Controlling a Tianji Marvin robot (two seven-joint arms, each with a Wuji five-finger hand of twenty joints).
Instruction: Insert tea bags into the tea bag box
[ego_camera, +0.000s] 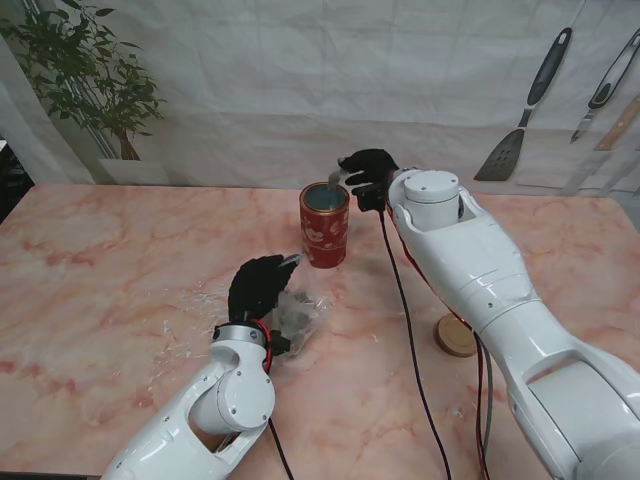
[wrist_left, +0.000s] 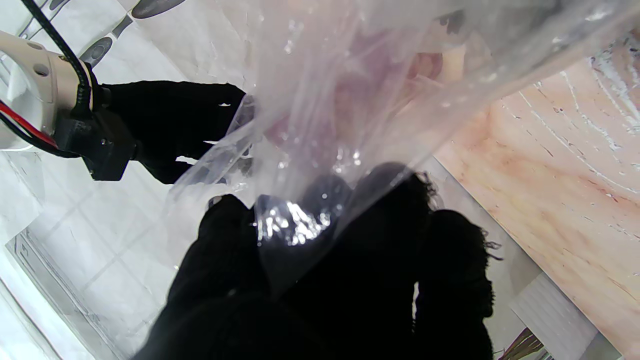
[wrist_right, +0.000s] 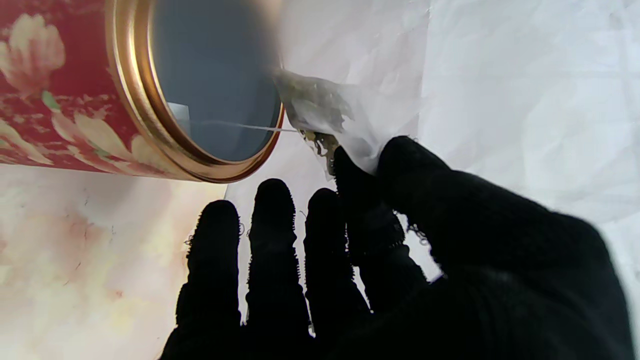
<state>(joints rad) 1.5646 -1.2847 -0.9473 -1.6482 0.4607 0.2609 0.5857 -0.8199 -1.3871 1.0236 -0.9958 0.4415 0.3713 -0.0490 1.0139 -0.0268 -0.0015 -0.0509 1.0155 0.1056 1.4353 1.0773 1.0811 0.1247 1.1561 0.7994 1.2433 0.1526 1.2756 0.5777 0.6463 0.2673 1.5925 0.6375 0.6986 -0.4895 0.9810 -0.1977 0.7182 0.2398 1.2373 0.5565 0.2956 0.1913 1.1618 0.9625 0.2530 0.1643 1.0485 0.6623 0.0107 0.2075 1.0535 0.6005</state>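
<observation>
Right hand (ego_camera: 368, 170) fingers (wrist_right: 357, 185) pinch a tea bag (wrist_right: 325, 112) at the tin (ego_camera: 324, 225) rim (mouth open) — left hand (ego_camera: 258, 285) fingers grip the plastic bag (wrist_left: 350, 100) on the counter (ego_camera: 100, 270).

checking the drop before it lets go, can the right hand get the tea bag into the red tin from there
Probably yes. The right hand pinches the tea bag right at the rim of the red tin, whose mouth is open with no lid; nothing stands between them.

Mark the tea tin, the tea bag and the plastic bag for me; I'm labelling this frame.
tea tin (ego_camera: 324, 232), stand view, red side wall.
tea bag (wrist_right: 320, 107), right wrist view, its pouch.
plastic bag (wrist_left: 350, 100), left wrist view, clear film.
</observation>
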